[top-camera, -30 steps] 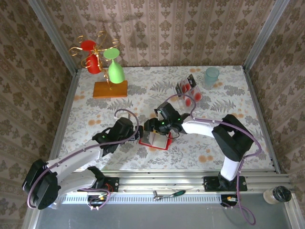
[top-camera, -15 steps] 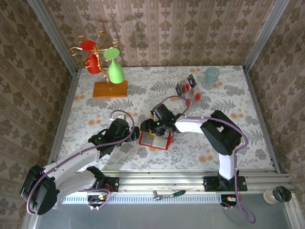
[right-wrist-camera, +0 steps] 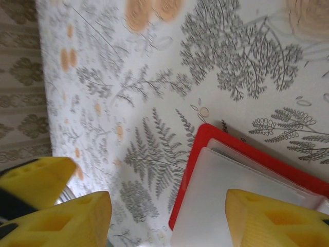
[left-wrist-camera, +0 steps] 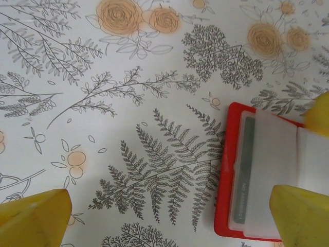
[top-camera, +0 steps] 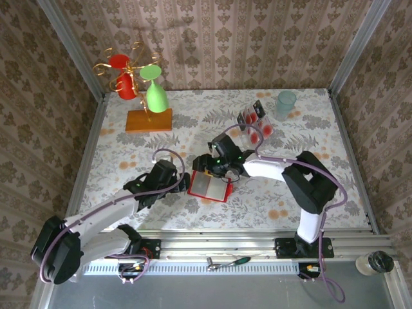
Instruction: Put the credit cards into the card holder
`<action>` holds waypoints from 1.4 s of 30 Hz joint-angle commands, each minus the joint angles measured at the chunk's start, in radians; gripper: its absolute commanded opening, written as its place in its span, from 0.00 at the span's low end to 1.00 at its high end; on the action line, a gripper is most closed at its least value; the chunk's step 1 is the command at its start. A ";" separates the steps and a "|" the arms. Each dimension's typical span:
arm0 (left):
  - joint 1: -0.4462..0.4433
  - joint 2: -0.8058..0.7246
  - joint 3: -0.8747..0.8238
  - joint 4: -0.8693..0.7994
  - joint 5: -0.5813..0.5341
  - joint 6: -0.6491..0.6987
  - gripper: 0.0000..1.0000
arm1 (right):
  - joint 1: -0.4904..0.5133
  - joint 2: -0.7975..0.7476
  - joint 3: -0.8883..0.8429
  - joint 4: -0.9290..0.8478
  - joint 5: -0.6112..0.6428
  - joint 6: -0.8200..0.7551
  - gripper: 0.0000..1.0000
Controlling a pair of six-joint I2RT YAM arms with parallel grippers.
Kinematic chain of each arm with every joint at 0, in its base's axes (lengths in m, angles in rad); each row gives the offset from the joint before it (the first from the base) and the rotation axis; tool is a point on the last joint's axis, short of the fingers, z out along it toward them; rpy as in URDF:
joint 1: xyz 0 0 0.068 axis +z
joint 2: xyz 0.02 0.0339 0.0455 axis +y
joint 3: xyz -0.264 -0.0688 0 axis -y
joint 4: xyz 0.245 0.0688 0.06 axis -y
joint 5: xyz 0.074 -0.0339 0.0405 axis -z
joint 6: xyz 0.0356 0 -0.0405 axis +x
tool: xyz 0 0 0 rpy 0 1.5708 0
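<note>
The wallet [top-camera: 210, 187] lies open, light and floppy. Your left gripper [left-wrist-camera: 167, 213] gapes empty at its edge; your right gripper [right-wrist-camera: 169, 213] sits half-open over it, seemingly empty (tight view). Cards [top-camera: 251, 120], well beyond, are thin and slick: pinch their edges.

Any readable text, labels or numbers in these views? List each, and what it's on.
No legible text in any view.
Grey strip inside the flat red folding wallet: any print is too small and blurred to read.
Small pale cards with red round marks, top view: too small to read.
</note>
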 commanded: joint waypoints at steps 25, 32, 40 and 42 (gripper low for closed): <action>-0.138 0.299 0.124 0.024 -0.117 0.063 1.00 | 0.016 -0.341 -0.280 -0.409 0.366 -0.221 0.56; -0.120 0.302 0.073 0.050 -0.121 0.040 1.00 | 0.013 -0.300 -0.268 -0.383 0.373 -0.221 0.25; -0.109 0.299 0.047 0.062 -0.121 0.033 1.00 | -0.016 -0.295 -0.237 -0.398 0.389 -0.240 0.00; -0.109 0.300 0.043 0.067 -0.119 0.033 1.00 | -0.022 -0.293 -0.231 -0.401 0.392 -0.245 0.00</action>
